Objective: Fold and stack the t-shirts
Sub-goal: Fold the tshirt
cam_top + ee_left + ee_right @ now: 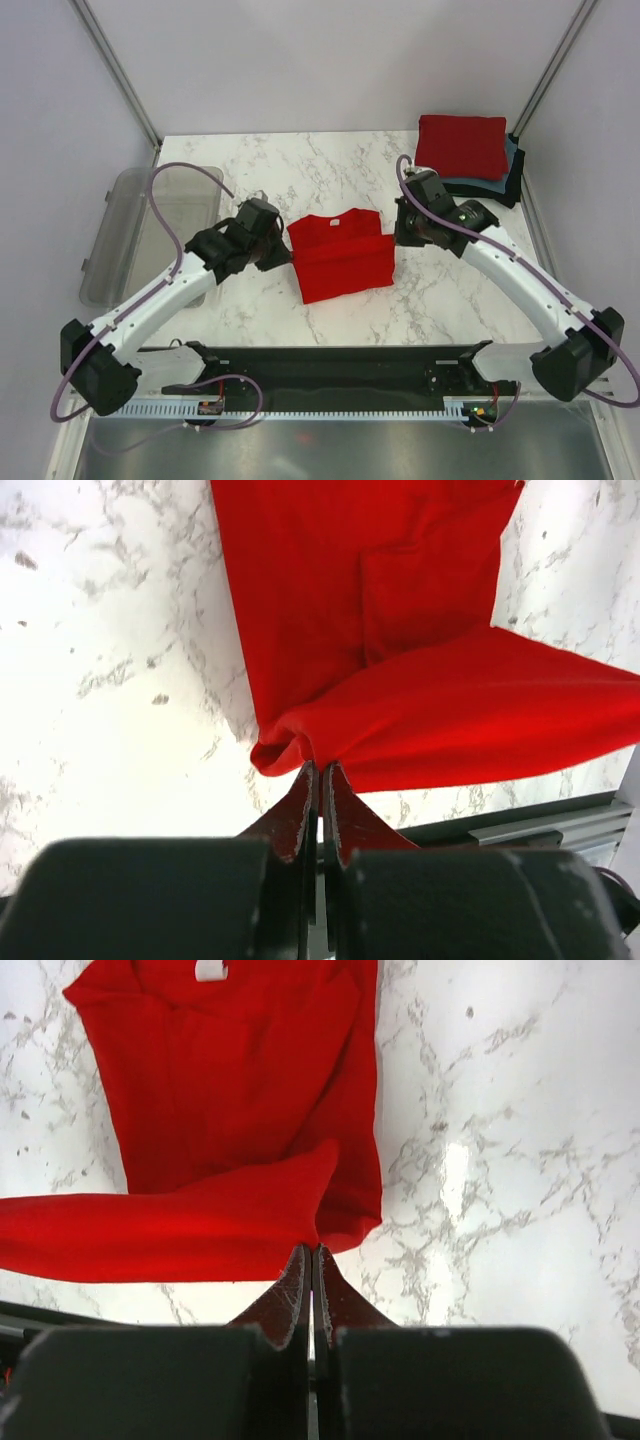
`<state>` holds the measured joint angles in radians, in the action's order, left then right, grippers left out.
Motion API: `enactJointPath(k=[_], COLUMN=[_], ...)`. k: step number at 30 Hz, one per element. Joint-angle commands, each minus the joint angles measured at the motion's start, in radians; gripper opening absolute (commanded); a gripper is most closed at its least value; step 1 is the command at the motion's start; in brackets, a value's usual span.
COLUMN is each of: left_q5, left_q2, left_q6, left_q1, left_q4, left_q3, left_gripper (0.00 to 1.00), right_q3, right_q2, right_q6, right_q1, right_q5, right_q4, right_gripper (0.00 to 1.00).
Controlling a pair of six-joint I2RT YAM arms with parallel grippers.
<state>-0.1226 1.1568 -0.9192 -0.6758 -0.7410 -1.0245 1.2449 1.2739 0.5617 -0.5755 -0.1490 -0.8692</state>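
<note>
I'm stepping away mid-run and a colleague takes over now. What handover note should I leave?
Left gripper: shut on the red t-shirt, at the left corner of its raised flap.
Right gripper: shut on the flap's right corner.
Shirt mid-table, sleeves folded in, lower half raised over the body.
Done: folded red tee on grey-blue tee on black tee, far right corner.
Left: finish this fold, stack it.

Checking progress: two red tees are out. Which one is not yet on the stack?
The mid-table tee, gripped by the left pincer and right pincer. The other red tee lies folded atop the far-right stack.
</note>
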Motion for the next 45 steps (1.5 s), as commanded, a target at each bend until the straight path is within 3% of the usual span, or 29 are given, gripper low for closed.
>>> enactJointPath(k=[1,5,25,27,28,29,31,32,35,39,45], left_q5=[0.003,0.072,0.168,0.201,0.242,0.262,0.281,0.276,0.255,0.232,0.285], left_q2=[0.056,0.203,0.722,0.796,0.820,0.851,0.874,0.882,0.812,0.583,0.374], left_q6=[0.147,0.200,0.293,0.316,0.321,0.329,0.367,0.378,0.379,0.341,0.252], left_q1=[0.086,0.183,0.349,0.375,0.380,0.386,0.386,0.386,0.381,0.361,0.248], left_q4=[0.008,0.070,0.109,0.092,0.078,0.068,0.020,-0.016,-0.104,-0.089,0.046], left_q3=[-0.061,-0.110,-0.425,-0.495,-0.522,-0.548,-0.640,-0.675,-0.718,-0.552,-0.266], left_gripper=[0.02,0.02,0.02,0.03,0.08,0.32,0.62,0.71,0.75,0.75,0.62], right_q3=[0.073,0.125,0.444,0.517,0.545,0.573,0.642,0.648,0.584,0.336,-0.043], right_q2=[0.062,0.213,0.737,0.777,0.810,0.823,0.825,0.809,0.685,0.481,0.268], right_q6=[-0.091,-0.132,-0.171,-0.168,-0.169,-0.168,-0.167,-0.164,-0.154,-0.100,0.016], right_q1=[0.069,0.127,0.226,0.227,0.232,0.230,0.232,0.230,0.232,0.215,0.155], right_q5=[-0.037,0.032,0.146,0.181,0.190,0.186,0.181,0.180,0.174,0.209,0.506], right_q4=[0.030,0.103,0.196,0.190,0.184,0.155,0.106,0.098,0.110,0.185,0.493], right_gripper=[0.00,0.00,0.00,0.12,0.23,0.50,0.70,0.72,0.73,0.73,0.66])
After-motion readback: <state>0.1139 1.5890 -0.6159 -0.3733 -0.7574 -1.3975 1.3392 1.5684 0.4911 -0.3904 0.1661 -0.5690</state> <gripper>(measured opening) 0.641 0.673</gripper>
